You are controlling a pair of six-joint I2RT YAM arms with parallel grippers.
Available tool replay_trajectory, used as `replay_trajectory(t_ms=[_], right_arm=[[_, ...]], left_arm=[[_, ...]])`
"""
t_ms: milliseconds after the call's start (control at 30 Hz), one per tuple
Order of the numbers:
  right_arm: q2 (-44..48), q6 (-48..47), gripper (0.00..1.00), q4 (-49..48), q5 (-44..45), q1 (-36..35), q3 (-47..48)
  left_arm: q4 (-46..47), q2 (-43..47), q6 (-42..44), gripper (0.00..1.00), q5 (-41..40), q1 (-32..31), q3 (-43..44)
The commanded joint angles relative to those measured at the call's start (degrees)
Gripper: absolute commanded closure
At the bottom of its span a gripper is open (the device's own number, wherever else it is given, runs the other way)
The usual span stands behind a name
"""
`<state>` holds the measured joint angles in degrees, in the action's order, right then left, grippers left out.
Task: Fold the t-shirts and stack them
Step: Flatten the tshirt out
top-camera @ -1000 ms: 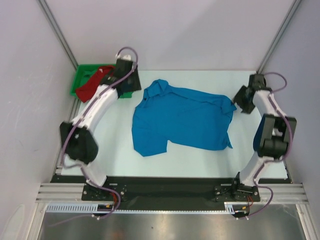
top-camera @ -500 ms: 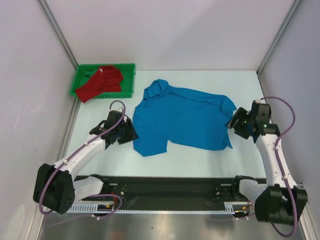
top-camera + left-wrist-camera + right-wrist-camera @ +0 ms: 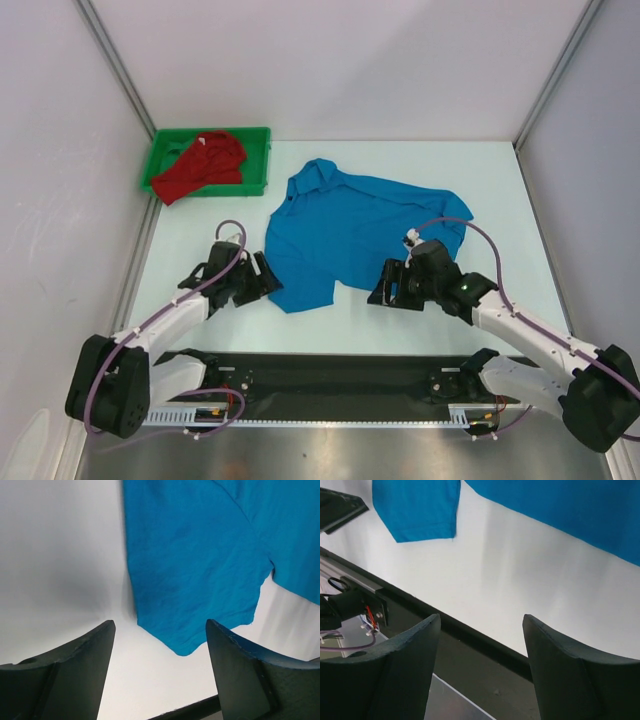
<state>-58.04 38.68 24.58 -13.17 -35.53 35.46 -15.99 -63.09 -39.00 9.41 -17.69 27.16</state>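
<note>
The bright blue t-shirt (image 3: 360, 235) lies spread on the white table, collar at the far left, a flap hanging toward the near edge. It shows in the left wrist view (image 3: 200, 555) and the right wrist view (image 3: 420, 510). The red t-shirt (image 3: 200, 165) lies crumpled in the green tray (image 3: 255, 135) at the back left. My left gripper (image 3: 266, 280) is open and empty just left of the blue shirt's near-left corner. My right gripper (image 3: 382, 292) is open and empty over bare table just below the shirt's near edge.
The table's black front rail (image 3: 340, 370) runs along the near edge and shows in the right wrist view (image 3: 470, 635). Grey walls and slanted frame posts (image 3: 115, 70) enclose the back and sides.
The right arm has swung from the shirt's right edge to its near edge at the middle. The left gripper has moved much nearer, toward the shirt's near-left corner.
</note>
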Motion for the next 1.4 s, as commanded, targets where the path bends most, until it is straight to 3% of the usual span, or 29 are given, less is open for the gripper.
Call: replay_trajectory(t_ms=[0,300,500,667,700,767,833,933,1133,1200,1367], right_arm=[[2.22,2.37,0.28,-3.58,2.27,-0.24,0.48],[7.94,1.32,0.28,-1.11,2.45,2.39,-2.15],[10.13,0.79,0.28,-0.23,1.04,5.47,-3.47],[10.32,-0.88,0.28,1.61,0.16,8.54,-2.50],[10.23,-1.58,0.28,1.87,-0.01,9.16,-2.42],[9.97,-1.85,0.27,1.96,-0.80,10.12,-2.42],[9.70,-1.76,0.27,1.96,-0.98,11.97,-2.59],[8.12,-0.89,0.27,2.23,-1.51,15.65,-2.33],[5.57,3.07,0.35,10.22,7.35,24.52,-0.48],[7.66,4.21,0.40,11.89,10.17,27.69,-1.09],[12.86,4.74,0.44,10.40,10.27,39.36,-2.77]], left_arm=[[9.82,-1.32,-0.02,0.20,3.24,0.29,-2.28],[20.02,-9.95,-0.63,0.22,11.68,0.47,-3.95],[16.52,-7.49,-2.13,0.26,16.42,0.47,-3.51],[20.29,4.26,-15.09,0.36,30.83,0.12,-7.99],[19.60,11.69,-16.35,0.38,31.80,0.12,-7.82],[6.38,18.15,-13.15,0.35,27.88,0.20,-2.92],[-7.40,23.97,-9.35,0.28,18.83,0.64,4.61],[-12.83,25.47,-7.23,0.28,16.60,1.34,10.00],[-10.84,21.53,-6.53,0.28,15.45,1.35,8.80],[-7.93,17.66,-6.00,0.33,19.06,1.26,7.65],[-3.09,13.71,-1.88,0.34,20.21,0.64,7.47]])
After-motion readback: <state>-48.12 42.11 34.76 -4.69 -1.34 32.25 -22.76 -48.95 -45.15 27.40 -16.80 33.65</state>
